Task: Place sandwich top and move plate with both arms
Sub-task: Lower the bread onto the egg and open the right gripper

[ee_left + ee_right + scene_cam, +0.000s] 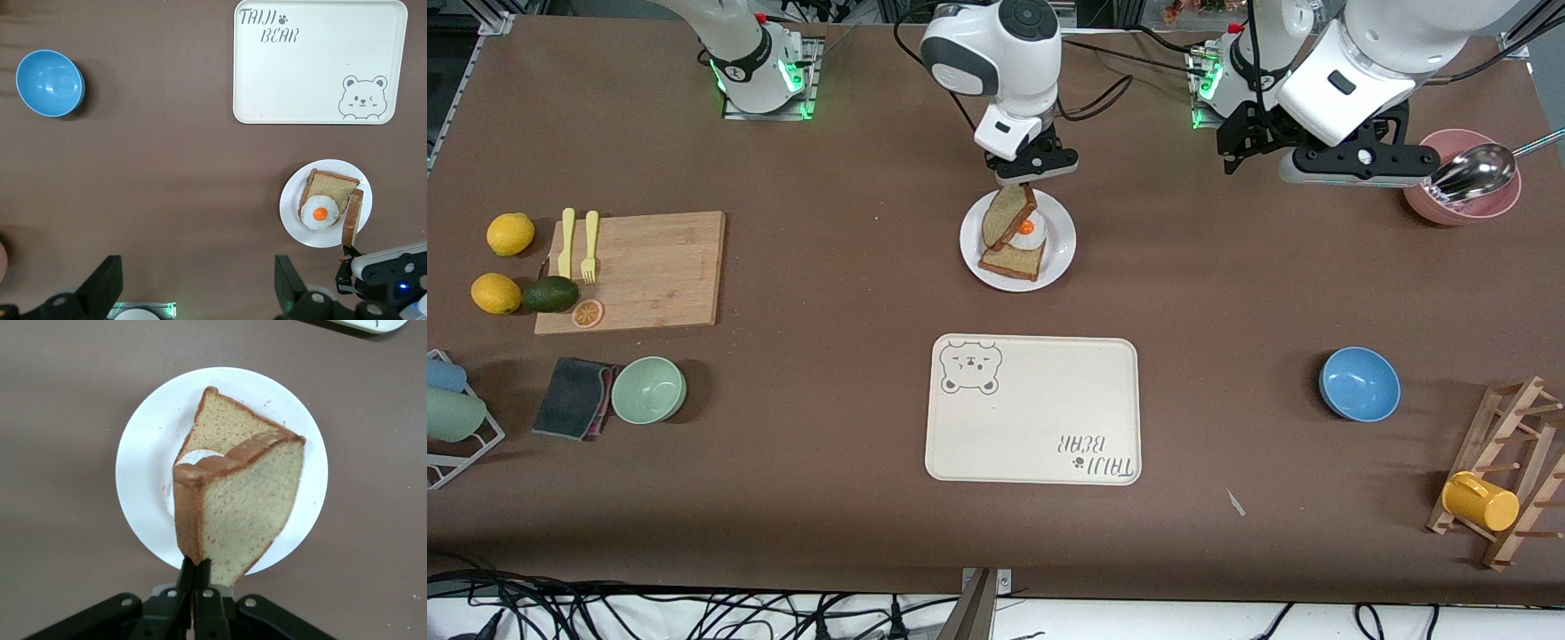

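Observation:
My right gripper (1032,173) (202,570) is shut on one edge of the sandwich top (1009,216) (247,507), a plain light-brown bread slice. It holds the slice tilted over the white plate (1060,253) (143,453). On the plate lies another slice (1018,260) bearing a fried egg (1029,228); the top's lower edge is at or just above it. My left gripper (1356,173) (197,293) is open and empty, up over the table near the left arm's base. Its view shows the plate (293,207) and the held slice (351,217).
A cream bear tray (1032,409) lies nearer the front camera than the plate. A blue bowl (1359,384) and a pink bowl with a ladle (1463,191) are toward the left arm's end. A cutting board (636,271) and green bowl (647,389) are toward the right arm's end.

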Controlling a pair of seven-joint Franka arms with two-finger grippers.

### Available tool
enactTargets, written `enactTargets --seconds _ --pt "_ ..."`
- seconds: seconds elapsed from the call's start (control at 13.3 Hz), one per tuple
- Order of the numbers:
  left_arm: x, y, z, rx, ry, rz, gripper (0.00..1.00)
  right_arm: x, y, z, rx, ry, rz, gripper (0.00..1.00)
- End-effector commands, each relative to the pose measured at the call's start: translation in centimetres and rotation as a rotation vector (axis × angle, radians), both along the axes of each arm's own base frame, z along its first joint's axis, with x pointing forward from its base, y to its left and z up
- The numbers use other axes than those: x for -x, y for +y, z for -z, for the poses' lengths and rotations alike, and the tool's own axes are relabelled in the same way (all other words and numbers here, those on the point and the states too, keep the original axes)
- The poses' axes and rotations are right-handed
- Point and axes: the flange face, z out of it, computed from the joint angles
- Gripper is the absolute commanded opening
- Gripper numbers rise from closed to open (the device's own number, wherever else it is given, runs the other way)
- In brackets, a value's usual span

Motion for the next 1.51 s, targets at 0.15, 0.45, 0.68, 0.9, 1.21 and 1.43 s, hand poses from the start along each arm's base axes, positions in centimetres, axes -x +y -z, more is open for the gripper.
enactTargets --seconds 0.15,0.45,0.68,0.9,1.21,1.43 --pt "-0.1 0.5 -0.4 -0.008 -0.014 -0.018 1.00 0.3 0.8 1.3 0.025 -0.040 -0.005 0.00" --pt "0.0 0.1 -0.5 -0.007 -0.017 -0.011 1.00 -0.1 0.9 0.9 -0.001 -0.049 0.024 0.16" --pt "0.0 0.2 -0.5 -0.007 -0.017 -0.012 1.00 -1.4 0.2 -0.3 -0.007 -0.070 0.044 0.62" --pt "0.0 0.2 -0.4 -0.008 -0.014 -0.012 1.00 -4.7 -2.2 -3.2 -0.041 -0.043 0.159 1.00" --pt "-0.4 1.4 -0.1 -0.013 -0.002 -0.034 1.00 -9.6 -9.7 -6.7 -0.025 -0.016 0.159 1.00" --pt "-0.9 2.4 -0.4 -0.008 -0.014 -0.044 1.00 -12.9 -16.1 -9.1 0.038 0.050 0.142 1.00"
